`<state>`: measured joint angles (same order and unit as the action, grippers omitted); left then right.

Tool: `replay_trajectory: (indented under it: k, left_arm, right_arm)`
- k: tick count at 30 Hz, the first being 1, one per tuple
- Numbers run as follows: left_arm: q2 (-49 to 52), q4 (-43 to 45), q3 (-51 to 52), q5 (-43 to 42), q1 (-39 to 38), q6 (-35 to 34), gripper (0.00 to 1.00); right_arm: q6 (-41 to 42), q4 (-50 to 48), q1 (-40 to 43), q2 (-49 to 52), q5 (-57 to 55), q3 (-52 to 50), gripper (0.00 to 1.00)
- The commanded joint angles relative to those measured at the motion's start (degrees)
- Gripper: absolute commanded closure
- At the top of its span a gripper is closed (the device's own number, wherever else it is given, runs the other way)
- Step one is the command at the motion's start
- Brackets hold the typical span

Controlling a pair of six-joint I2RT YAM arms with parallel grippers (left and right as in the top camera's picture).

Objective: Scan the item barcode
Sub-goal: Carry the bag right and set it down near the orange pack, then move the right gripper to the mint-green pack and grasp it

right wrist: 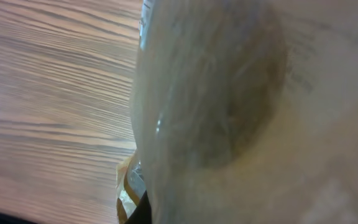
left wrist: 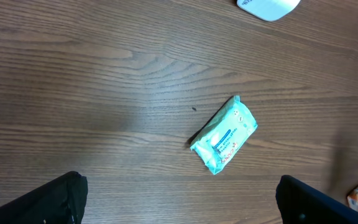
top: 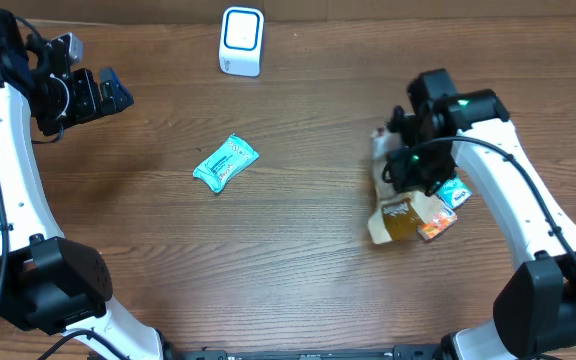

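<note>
A teal packet (top: 226, 163) lies flat on the wooden table, left of centre; the left wrist view shows the teal packet (left wrist: 224, 135) ahead of my left gripper (left wrist: 179, 202). That left gripper (top: 106, 92) hovers open at the far left with nothing between its fingers. My right gripper (top: 408, 168) is above a pile of packets at the right. It is shut on a clear-wrapped brown-and-yellow packet (top: 398, 218). The pale wrapper of this packet (right wrist: 241, 106) fills the right wrist view. Only one dark fingertip (right wrist: 145, 208) shows there.
A white scanner (top: 241, 41) stands at the back centre of the table; its white edge (left wrist: 267, 6) shows in the left wrist view. An orange packet (top: 436, 227) and a teal-and-white packet (top: 455, 192) lie around my right gripper.
</note>
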<state>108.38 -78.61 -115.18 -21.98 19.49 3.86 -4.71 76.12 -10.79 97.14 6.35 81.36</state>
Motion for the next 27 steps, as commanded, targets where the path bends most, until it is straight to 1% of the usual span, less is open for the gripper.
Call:
replay_trajectory:
  k: [1, 3, 5, 6, 7, 8, 11, 12, 13, 15, 17, 19, 21, 22, 23, 24, 27]
  left_arm:
    - [-0.39, 0.00, -0.59, 0.13, -0.28, 1.07, 0.01]
    - [-0.39, -0.02, -0.59, 0.13, -0.28, 1.07, 0.00]
    - [-0.39, -0.02, -0.59, 0.13, -0.28, 1.07, 0.00]
    - [-0.39, 0.00, -0.59, 0.13, -0.28, 1.07, 0.00]
    - [-0.39, 0.00, -0.59, 0.13, -0.28, 1.07, 0.00]
    - [-0.39, 0.00, -0.59, 0.13, -0.28, 1.07, 0.00]
    - [-0.39, 0.00, -0.59, 0.13, -0.28, 1.07, 0.00]
    - [-0.39, -0.02, -0.59, 0.13, -0.28, 1.07, 0.00]
    - [-0.39, 0.00, -0.59, 0.13, -0.28, 1.07, 0.00]
    - [-0.39, 0.00, -0.59, 0.13, -0.28, 1.07, 0.00]
    - [-0.39, 0.00, -0.59, 0.13, -0.28, 1.07, 0.00]
    - [-0.39, 0.00, -0.59, 0.13, -0.28, 1.07, 0.00]
    - [-0.39, -0.02, -0.59, 0.13, -0.28, 1.07, 0.00]
    - [-0.39, 0.00, -0.59, 0.13, -0.28, 1.07, 0.00]
    - [-0.39, -0.02, -0.59, 0.13, -0.28, 1.07, 0.00]
    - [-0.39, -0.02, -0.59, 0.13, -0.28, 1.07, 0.00]
    - [-0.39, 0.00, -0.59, 0.13, -0.28, 1.07, 0.00]
  right_arm:
    - [0.17, -0.61, 2.82, 0.07, -3.10, -2.99, 0.96]
    - [0.17, -1.27, 4.26, 0.07, -3.98, -4.39, 0.94]
    - [0.20, -1.79, 5.22, 0.07, -4.20, -5.22, 0.90]
    - [0.22, -2.32, 5.97, 0.07, -4.46, -5.57, 0.79]
    - [0.24, -2.43, 6.56, 0.07, -5.18, -5.66, 0.78]
    - [0.28, -2.47, 7.13, 0.07, -5.99, -5.66, 0.74]
    - [2.25, -3.45, 9.64, 0.07, -8.33, -5.66, 0.73]
    - [2.45, -3.74, 10.47, 0.07, -8.44, -5.66, 0.71]
    - [2.47, -4.11, 12.28, 0.07, -8.44, -5.57, 0.54]
    - [2.62, -4.22, 14.01, 0.07, -8.31, -4.79, 0.43]
    - [3.04, -3.61, 14.99, 0.07, -8.20, -2.95, 0.37]
    - [3.04, -2.16, 15.15, 0.07, -8.17, 0.28, 0.33]
    - [3.10, -0.52, 14.82, 0.04, -6.78, 4.98, 0.25]
    - [3.08, 0.87, 13.84, 0.07, -4.94, 9.42, 0.18]
    - [3.19, 1.27, 13.18, 0.07, -4.00, 11.58, 0.13]
    - [3.28, 1.01, 11.78, 0.07, -0.92, 14.93, 0.00]
    - [3.28, -2.67, 9.20, 0.04, 10.88, 17.29, 0.00]
